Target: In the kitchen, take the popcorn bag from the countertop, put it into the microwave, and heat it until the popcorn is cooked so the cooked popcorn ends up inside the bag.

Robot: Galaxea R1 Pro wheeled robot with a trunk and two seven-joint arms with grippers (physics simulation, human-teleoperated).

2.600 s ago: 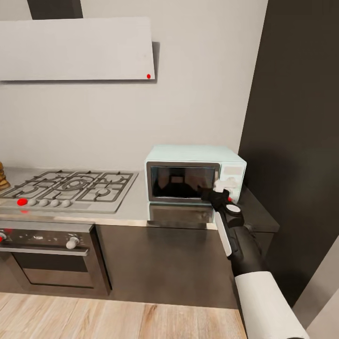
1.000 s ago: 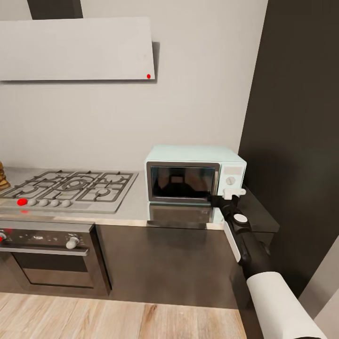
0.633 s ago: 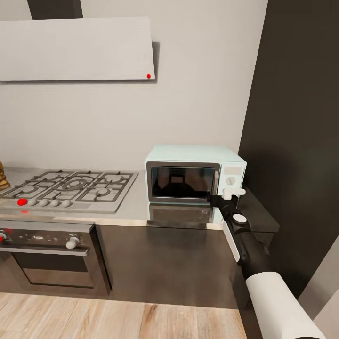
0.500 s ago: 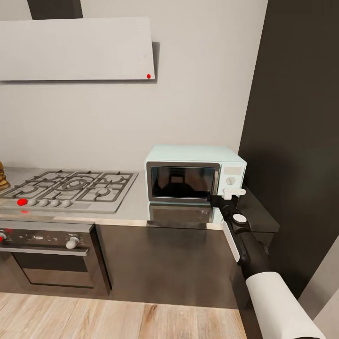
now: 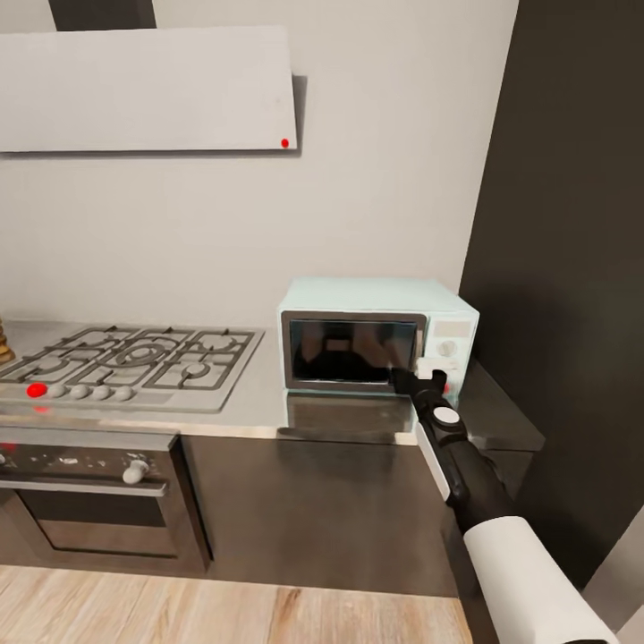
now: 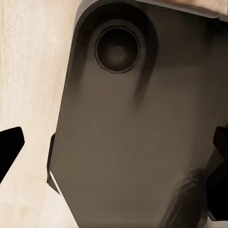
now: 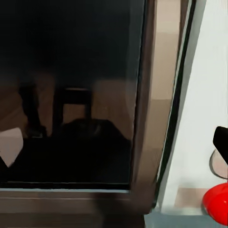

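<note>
1. At far left in the head view, a gas hob (image 5: 125,362) is sitting set into the brushed-steel surface (image 5: 259,402), with a built-in oven (image 5: 89,501) below it; neither seems to matter to the step in hand.
2. The left gripper (image 6: 114,156) is pointing down at the robot's own dark base (image 6: 133,123) over the wooden floor (image 6: 28,71), likely parked out of the way. Its fingers (image 6: 8,148) are showing as dark tips at opposite edges of the left wrist view, spread wide and holding nothing.
3. The microwave (image 5: 376,340) is standing on the surface against the wall, its dark glass door (image 5: 353,351) lying flush in the steel frame, so it is probably closed.
4. The right gripper (image 5: 420,374) is reaching up to the microwave's front, at the seam between the door's edge and the white control panel (image 5: 447,344), close to the lower knob. That placement suggests it is working at the controls or the door edge; which one, I cannot tell.
5. How far the right fingers (image 7: 221,140) are parted I cannot tell: one dark tip is showing at the edge of the right wrist view beside a red marker (image 7: 216,202), with nothing visibly held.
6. The popcorn bag is not identifiable; a vague dark shape is showing behind the glass, possibly only a reflection.
</note>
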